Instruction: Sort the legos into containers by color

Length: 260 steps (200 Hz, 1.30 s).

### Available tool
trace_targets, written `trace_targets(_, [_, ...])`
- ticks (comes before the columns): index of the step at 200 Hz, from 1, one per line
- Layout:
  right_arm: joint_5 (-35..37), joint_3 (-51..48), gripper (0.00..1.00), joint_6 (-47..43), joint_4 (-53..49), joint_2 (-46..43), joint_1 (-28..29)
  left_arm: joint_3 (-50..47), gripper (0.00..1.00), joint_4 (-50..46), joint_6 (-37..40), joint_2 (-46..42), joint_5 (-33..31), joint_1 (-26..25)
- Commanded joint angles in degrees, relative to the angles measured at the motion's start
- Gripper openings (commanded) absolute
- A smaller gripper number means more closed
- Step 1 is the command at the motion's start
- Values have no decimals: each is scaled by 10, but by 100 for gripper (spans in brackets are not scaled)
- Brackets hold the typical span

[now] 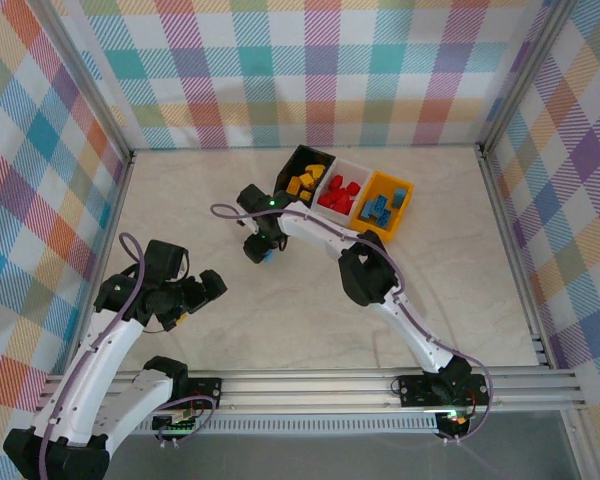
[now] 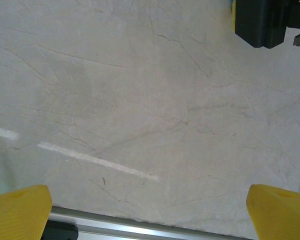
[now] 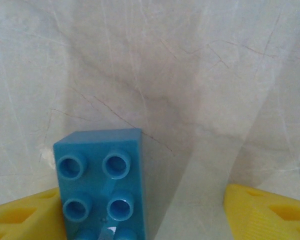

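Right wrist view: nearest the lens, a blue brick of glossy plastic is seen from above. Four round hollow studs are in full view, while two more and the brick's near end are cut off by the lower edge. It sits low between the yellow, ribbed fingers of the right gripper. The jaws are spread: one finger lies just beside the brick, and whether they touch cannot be told. The other finger is well apart from it, with bare table between. The table is a pale, marble-like surface crossed by fine dark veins.

From the left wrist, the left gripper is seen with its fingers set wide apart, only the tips showing at the lower corners. An aluminium rail is partly seen between them. A dark block is cut off at the upper right and cannot be identified.

From above, the right gripper is lowered onto the table near the bins, with a patch of blue at its tip. Beyond it three joined rectangular bins are set in a row. Yellow bricks lie in the black bin, red bricks in the white bin, and blue bricks in the orange-yellow bin. Their counts are hard to make out. Plaid walls enclose the table.
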Motion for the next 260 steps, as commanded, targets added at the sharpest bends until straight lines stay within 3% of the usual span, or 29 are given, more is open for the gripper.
trace_targets(1, [3,13,72,-11,7,31,18,16,100,-10,17,9,7,7])
trace_targets(52, [-5,13,42,17,4,25,21,20,100,-5,27,17,4,10])
trace_targets(95, [-25,-29,35,65,25,-29,21,22,100,16,32,28,-11,11])
trace_targets(143, [-76,-126,31,140,23,-164,0,17,100,76,37,28,-27,11])
trace_targets(167, [-90,-209,30,180,41,-267,-60,19,100,109,50,30,-33,11])
trace_targets(200, [-112,-302,31,274,71,-379,-194,41,100,134,82,54,-55,11])
trace_targets(232, [-132,-325,31,359,78,-398,-308,79,100,134,114,86,-76,12])
trace_targets(260, [-127,-317,31,392,91,-373,-361,89,100,137,126,97,-76,12])
